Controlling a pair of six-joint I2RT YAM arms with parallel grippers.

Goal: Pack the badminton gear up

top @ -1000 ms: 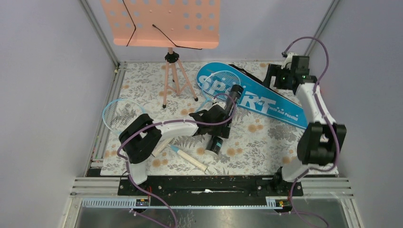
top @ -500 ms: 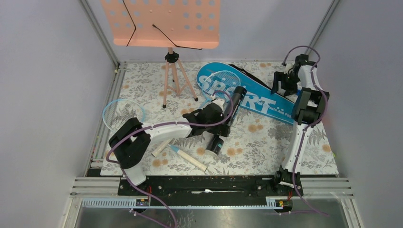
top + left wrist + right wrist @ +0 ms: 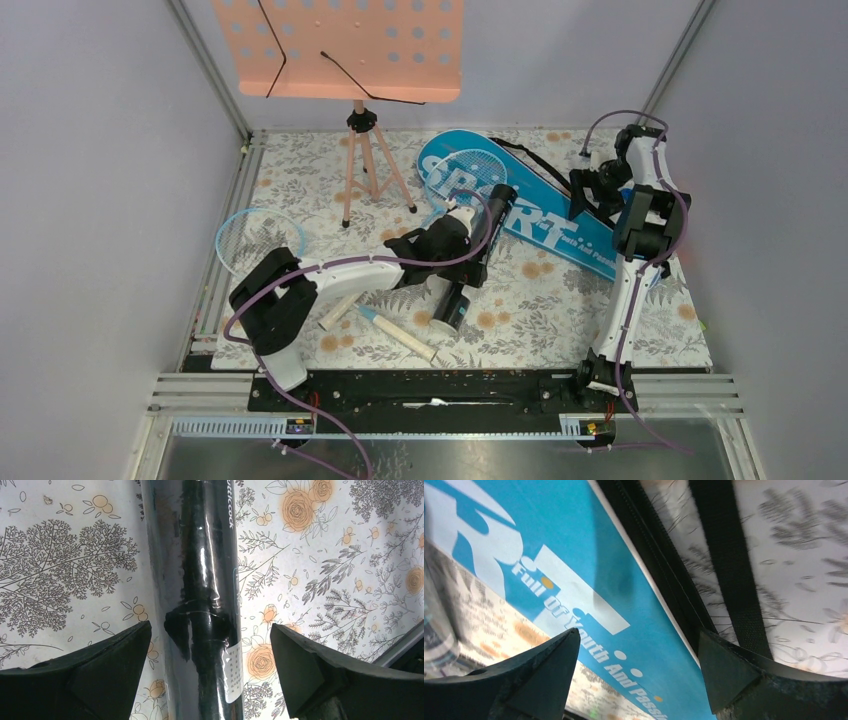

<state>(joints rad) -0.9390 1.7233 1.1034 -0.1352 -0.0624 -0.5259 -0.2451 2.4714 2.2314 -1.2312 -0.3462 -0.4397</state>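
The left fingers (image 3: 100, 675) stand spread wide on either side of the black shuttlecock tube (image 3: 200, 580), gripping nothing. The tube lies mid-tabletop (image 3: 560, 310), its far end reaching the blue SPORT racket bag (image 3: 545, 220). The right fingers (image 3: 524, 680) are parted just as wide over the bag's blue face and black edge, also empty. A light-blue racket (image 3: 258, 238) lies at the left.

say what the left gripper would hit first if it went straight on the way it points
Probably the black shuttlecock tube, lying dead ahead of the left gripper and centred between its open fingers. The gap to it is unclear from the wrist view.
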